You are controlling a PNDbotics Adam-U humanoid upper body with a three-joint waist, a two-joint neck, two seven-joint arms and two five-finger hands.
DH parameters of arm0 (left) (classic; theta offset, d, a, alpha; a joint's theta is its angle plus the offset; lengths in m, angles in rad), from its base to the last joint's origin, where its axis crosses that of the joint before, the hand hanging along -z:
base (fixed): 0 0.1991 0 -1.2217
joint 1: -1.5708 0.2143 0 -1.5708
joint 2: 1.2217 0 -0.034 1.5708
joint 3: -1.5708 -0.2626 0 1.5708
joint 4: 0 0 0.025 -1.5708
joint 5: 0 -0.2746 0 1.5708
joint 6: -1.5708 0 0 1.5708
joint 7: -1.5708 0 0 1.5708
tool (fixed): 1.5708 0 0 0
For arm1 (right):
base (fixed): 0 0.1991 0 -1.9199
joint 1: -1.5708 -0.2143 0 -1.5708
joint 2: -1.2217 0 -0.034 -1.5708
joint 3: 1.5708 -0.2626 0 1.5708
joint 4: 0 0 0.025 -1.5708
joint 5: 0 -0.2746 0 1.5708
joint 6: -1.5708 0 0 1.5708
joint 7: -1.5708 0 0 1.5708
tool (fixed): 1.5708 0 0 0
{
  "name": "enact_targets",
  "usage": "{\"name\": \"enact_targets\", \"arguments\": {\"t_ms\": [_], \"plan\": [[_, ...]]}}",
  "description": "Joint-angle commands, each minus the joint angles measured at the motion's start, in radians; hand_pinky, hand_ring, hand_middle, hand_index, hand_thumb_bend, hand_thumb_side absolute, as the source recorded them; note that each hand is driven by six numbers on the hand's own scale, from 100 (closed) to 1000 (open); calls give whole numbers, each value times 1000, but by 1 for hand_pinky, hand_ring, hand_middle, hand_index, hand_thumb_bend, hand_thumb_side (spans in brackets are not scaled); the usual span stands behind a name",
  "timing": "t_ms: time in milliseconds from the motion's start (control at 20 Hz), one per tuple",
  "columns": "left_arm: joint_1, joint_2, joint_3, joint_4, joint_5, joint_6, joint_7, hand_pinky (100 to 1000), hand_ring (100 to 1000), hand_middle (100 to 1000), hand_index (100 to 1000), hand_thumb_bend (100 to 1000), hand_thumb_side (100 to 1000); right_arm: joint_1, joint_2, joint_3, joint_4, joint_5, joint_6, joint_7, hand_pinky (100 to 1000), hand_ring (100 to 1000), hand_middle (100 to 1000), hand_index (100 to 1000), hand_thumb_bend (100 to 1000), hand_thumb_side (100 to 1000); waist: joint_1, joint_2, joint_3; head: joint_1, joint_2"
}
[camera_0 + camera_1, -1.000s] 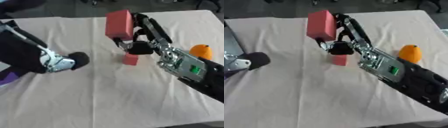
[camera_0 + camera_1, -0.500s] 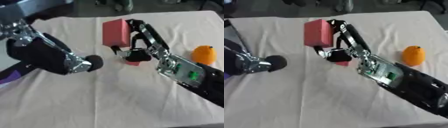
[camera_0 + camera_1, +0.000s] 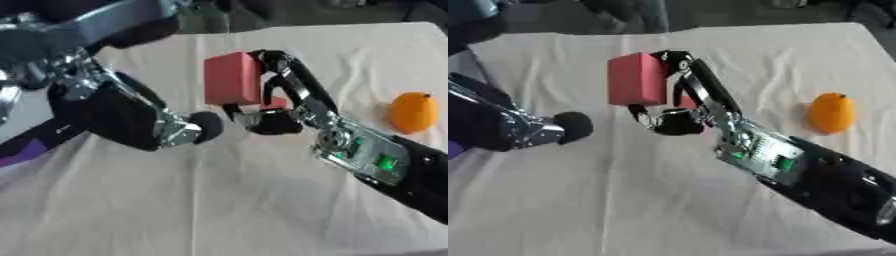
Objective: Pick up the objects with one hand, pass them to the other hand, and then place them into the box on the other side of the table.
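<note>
A white cloth covers the table [image 3: 219, 200]. The left hand [image 3: 188, 131] reaches in from the left with its fingers spread wide open, holding nothing, near the block. The right hand [image 3: 271, 100] stands above the cloth at mid-table, its fingers [image 3: 293, 80] bent round a red rectangular block [image 3: 232, 78] held upright. A smaller red block [image 3: 275, 103] shows just behind the right hand. An orange fruit [image 3: 412, 112] lies on the cloth well to the right.

Table under a creased white cloth [image 3: 649, 200], dark blurred floor beyond its far edge
</note>
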Motion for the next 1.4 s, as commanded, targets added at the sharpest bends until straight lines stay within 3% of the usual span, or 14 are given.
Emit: {"name": "enact_targets", "arguments": {"t_ms": [50, 400, 850, 1100, 1400], "plan": [[-10, -6, 0, -7, -37, 27, -6, 900, 796, 788, 858, 502, 129, -13, -6, -1, -9, 28, -4, -4, 275, 612, 386, 431, 345, 100, -1, -6, -1, 4, 6], [6, -21, -17, -7, -88, 59, -42, 907, 802, 794, 854, 502, 165, -22, 2, 5, -9, 60, -15, -8, 270, 607, 409, 432, 343, 100, 1, -1, -3, 10, 6], [22, -26, -37, -7, -145, 125, -95, 916, 801, 785, 820, 505, 304, -30, 10, -4, -9, 125, -8, -24, 257, 594, 411, 434, 338, 100, 3, 6, -5, 2, 6], [30, -34, -38, -4, -188, 165, -55, 908, 789, 770, 804, 508, 289, -35, 13, -2, -9, 145, 14, -33, 245, 586, 411, 434, 338, 100, 5, 11, -3, -7, 6], [22, -53, -45, 19, -209, 168, 13, 890, 788, 769, 802, 517, 235, -47, 19, -1, -9, 126, 63, -60, 243, 588, 410, 433, 339, 100, 7, 13, -2, -9, 6]]}}
